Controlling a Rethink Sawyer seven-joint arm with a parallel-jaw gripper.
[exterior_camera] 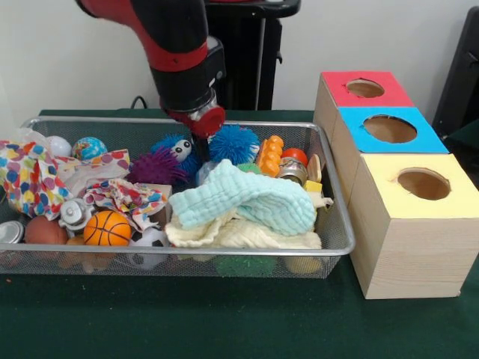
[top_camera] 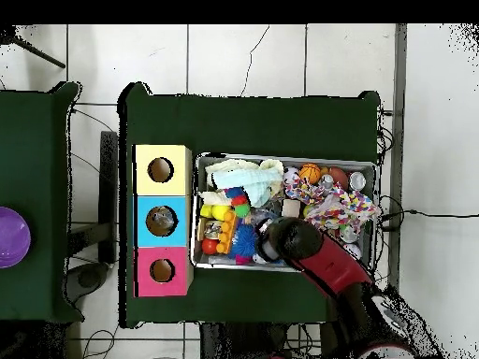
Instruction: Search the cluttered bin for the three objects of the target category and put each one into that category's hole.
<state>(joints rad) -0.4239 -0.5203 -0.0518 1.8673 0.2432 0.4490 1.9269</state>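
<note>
The silver wire-mesh bin (exterior_camera: 179,252) is packed with toys and cloths; it also shows in the overhead view (top_camera: 281,156). My gripper (exterior_camera: 200,148) reaches down into the back middle of the bin, between a purple fuzzy ball (exterior_camera: 156,168) and a blue spiky ball (exterior_camera: 233,142). A clear glossy piece (exterior_camera: 204,173) lies right below it. A pale crinkled plastic item (exterior_camera: 82,173) lies at the left by the polka-dot cloth (exterior_camera: 30,179). In the overhead view the arm (top_camera: 299,245) hides the gripper.
Three wooden boxes with round holes stand beside the bin: red (exterior_camera: 337,81), blue (exterior_camera: 355,140), yellow (exterior_camera: 382,196). In the overhead view something pale shows inside the blue box's hole (top_camera: 161,221). A mint cloth (exterior_camera: 254,198) and a cream cloth (exterior_camera: 239,233) cover the bin's front right.
</note>
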